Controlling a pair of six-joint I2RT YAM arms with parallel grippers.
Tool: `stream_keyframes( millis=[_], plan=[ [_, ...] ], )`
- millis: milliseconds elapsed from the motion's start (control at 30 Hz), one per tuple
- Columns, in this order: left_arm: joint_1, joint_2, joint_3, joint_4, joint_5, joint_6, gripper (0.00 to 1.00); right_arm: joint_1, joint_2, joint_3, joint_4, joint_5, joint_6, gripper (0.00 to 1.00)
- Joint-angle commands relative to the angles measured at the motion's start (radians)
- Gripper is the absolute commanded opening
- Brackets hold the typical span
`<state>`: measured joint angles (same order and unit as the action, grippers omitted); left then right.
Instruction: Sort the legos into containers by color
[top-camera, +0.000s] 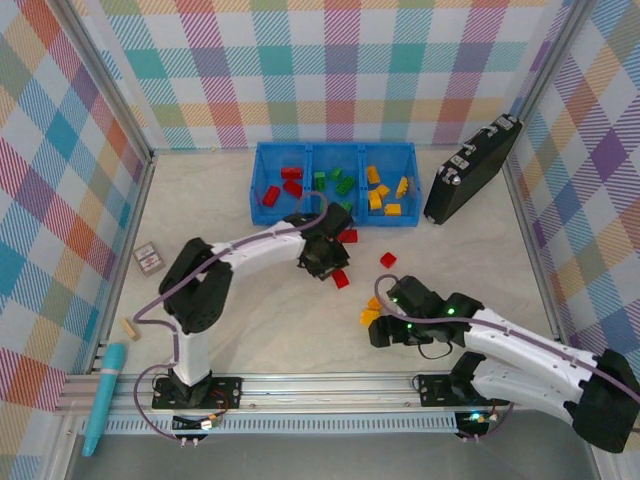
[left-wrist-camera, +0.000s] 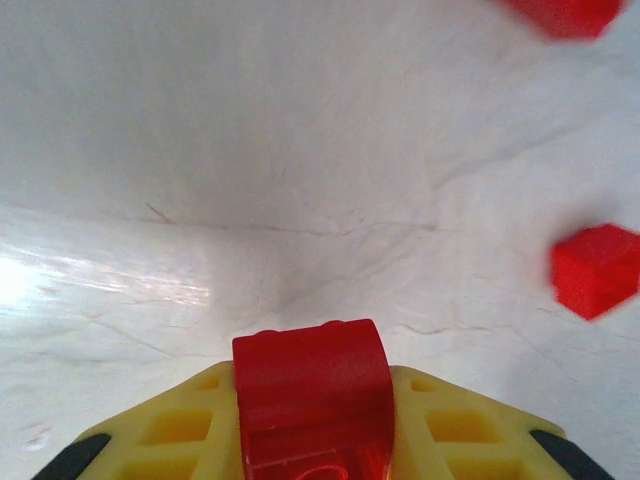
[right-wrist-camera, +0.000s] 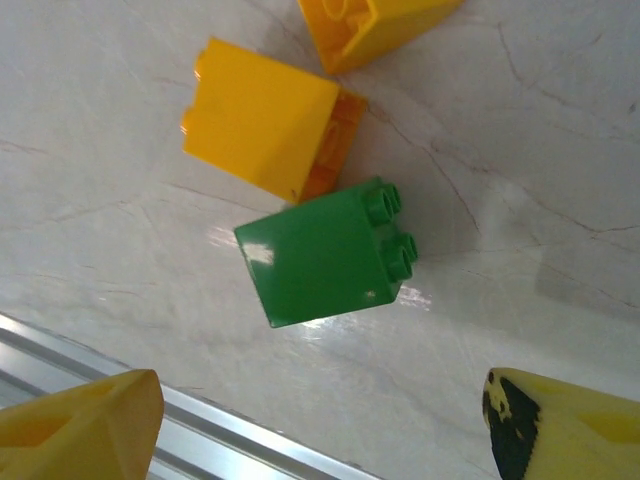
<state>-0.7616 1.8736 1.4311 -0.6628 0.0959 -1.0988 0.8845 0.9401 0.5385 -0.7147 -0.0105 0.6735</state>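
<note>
**Reference: blue tray (top-camera: 335, 148).**

1. Its left compartment (top-camera: 272, 165) is seen to hold red legos (top-camera: 291, 186). Green legos (top-camera: 337, 181) are held in the middle compartment (top-camera: 325, 205). Yellow-orange legos (top-camera: 384, 191) are held in the right compartment (top-camera: 395, 160).
2. The left gripper (top-camera: 322, 258) is placed just off the tray's near wall, below the middle compartment. Its jaws are pressed together on a red lego (left-wrist-camera: 310, 385), which is pinched between the yellow fingers (left-wrist-camera: 455, 430).
3. Two loose red legos (top-camera: 348, 236) are noted on the table near the tray's near wall, around that gripper.
4. The right gripper (right-wrist-camera: 325, 430) is found with jaws spread wide and nothing gripped between them. In the overhead view it is located well apart from the tray, on the near side, below the right compartment.
5. A green lego (right-wrist-camera: 325, 255) is lying on the table ahead of those jaws, just beside an orange lego (right-wrist-camera: 265, 120).
6. A black case (top-camera: 470, 170) is propped just beside the tray's right end.
</note>
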Motion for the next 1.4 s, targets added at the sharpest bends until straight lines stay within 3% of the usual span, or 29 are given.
stream_keyframes(
  millis=[0,267,500,700,867,1300,1367],
  plan=[
    [0.050,-0.127,0.023,-0.080,-0.062,0.140,0.12,0.033,0.053,0.023,0.000,0.076,0.000,0.84],
    [0.180,-0.242,0.117,-0.130,-0.201,0.371,0.12,0.084,0.158,0.058,0.010,0.162,-0.015,0.84],
    [0.252,-0.228,0.225,-0.102,-0.333,0.529,0.12,0.091,0.237,0.085,0.048,0.179,-0.034,0.81],
    [0.308,-0.138,0.286,-0.022,-0.335,0.586,0.12,0.096,0.309,0.105,0.070,0.179,-0.055,0.77],
    [0.342,-0.042,0.350,0.011,-0.315,0.613,0.12,0.097,0.337,0.106,0.084,0.182,-0.057,0.69],
    [0.401,0.186,0.449,0.029,-0.290,0.666,0.13,0.097,0.372,0.107,0.084,0.176,-0.058,0.39],
    [0.403,0.209,0.450,0.034,-0.286,0.667,0.17,0.098,0.372,0.106,0.083,0.176,-0.056,0.36]
  ],
)
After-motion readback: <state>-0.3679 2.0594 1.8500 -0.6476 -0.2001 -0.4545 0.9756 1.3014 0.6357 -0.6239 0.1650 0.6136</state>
